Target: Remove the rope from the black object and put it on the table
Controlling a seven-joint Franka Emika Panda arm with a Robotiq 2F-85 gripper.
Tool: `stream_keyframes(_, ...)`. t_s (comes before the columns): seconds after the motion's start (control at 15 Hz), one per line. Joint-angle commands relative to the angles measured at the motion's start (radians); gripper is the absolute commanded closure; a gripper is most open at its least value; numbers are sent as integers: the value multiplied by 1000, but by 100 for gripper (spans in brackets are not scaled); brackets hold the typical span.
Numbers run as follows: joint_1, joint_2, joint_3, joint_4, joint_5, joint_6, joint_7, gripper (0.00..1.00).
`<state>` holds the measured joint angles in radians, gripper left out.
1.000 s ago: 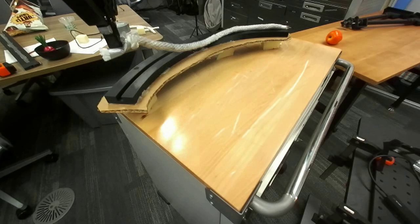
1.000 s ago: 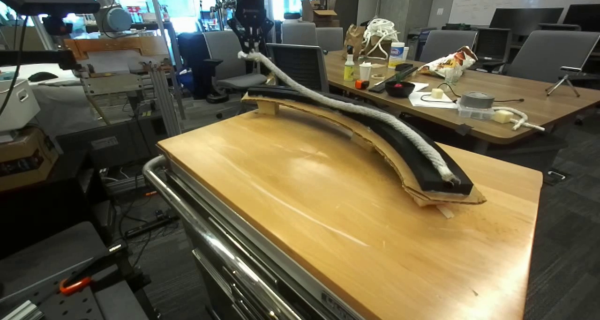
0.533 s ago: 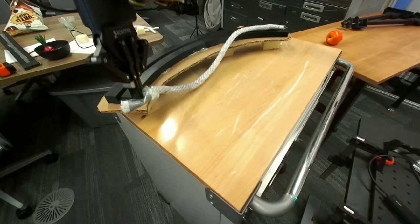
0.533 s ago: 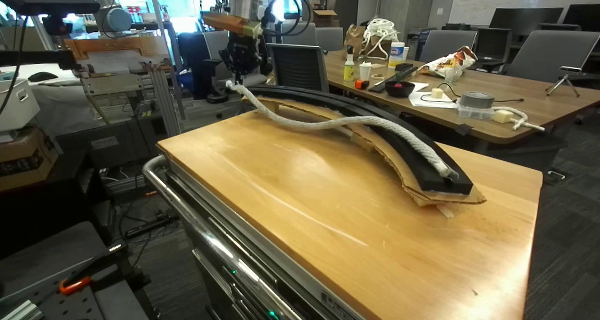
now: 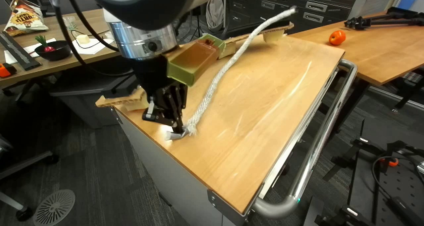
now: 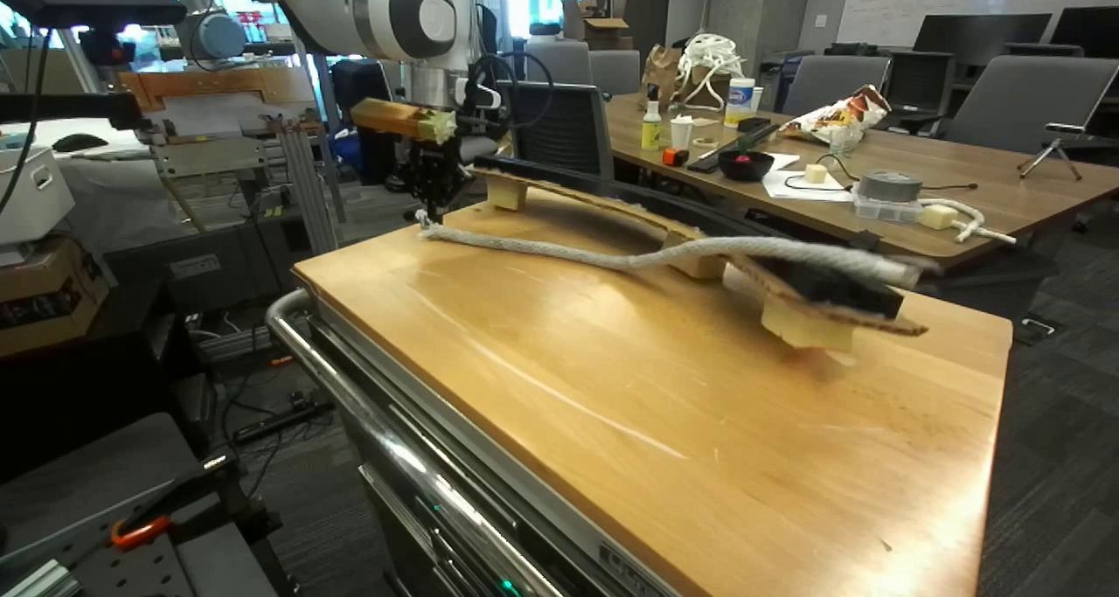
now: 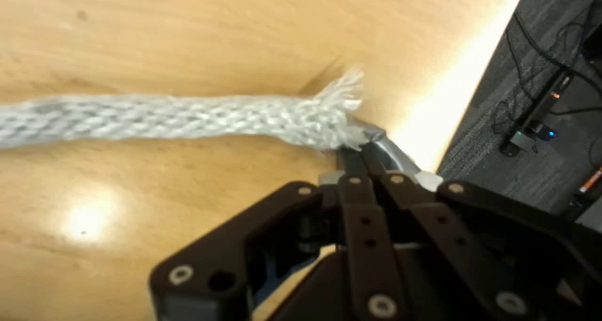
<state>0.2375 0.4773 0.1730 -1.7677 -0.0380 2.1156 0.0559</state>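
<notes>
Gripper (image 7: 360,160) low by edge of table (image 6: 542,387), jaws clamped on grey-taped end of rope (image 5: 213,85), weave frayed just beside. Rope stretches out over table, then above cardboard base (image 5: 122,100); far end (image 6: 874,266), blurred in an exterior view, over tip of black track (image 6: 848,291). Whether rope touches track, cannot tell from here. Orange fruit (image 5: 337,37) on neighboring desk (image 5: 381,60).

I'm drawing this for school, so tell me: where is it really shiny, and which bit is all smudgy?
In the wrist view, a white glare spot sits on the table and a bright band runs along its edge; in an exterior view, white shine shows by the tip of the gripper; in an exterior view, the rope smears at its far end, perhaps from moving.
</notes>
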Motion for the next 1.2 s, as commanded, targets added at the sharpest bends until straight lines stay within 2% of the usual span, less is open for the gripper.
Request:
stream_keyframes(0.0,16,-170,-1,-241,-60,65,-16,100)
stream_keyframes(0.07,12,-204,9,-290,-61,90,-26,100)
stream_keyframes(0.13,15,-237,14,-341,-75,140,-25,73)
stream_keyframes(0.2,14,-270,20,-394,-82,201,-23,72)
stream_keyframes(0.4,10,-373,47,-560,-45,440,-16,50)
stream_keyframes(0.53,21,-448,56,-673,-69,579,7,34)
stream_keyframes(0.67,35,-533,53,-787,-159,685,58,21)
stream_keyframes(0.8,27,-643,50,-903,-333,737,219,5)
stream_keyframes(0.87,21,-489,58,-758,-227,671,101,22)
stream_keyframes(1.0,21,-571,58,-845,-305,702,185,8)
stream_keyframes(1.07,38,-573,53,-857,-251,703,168,0)
stream_keyframes(1.13,38,-560,66,-863,-157,718,110,1)
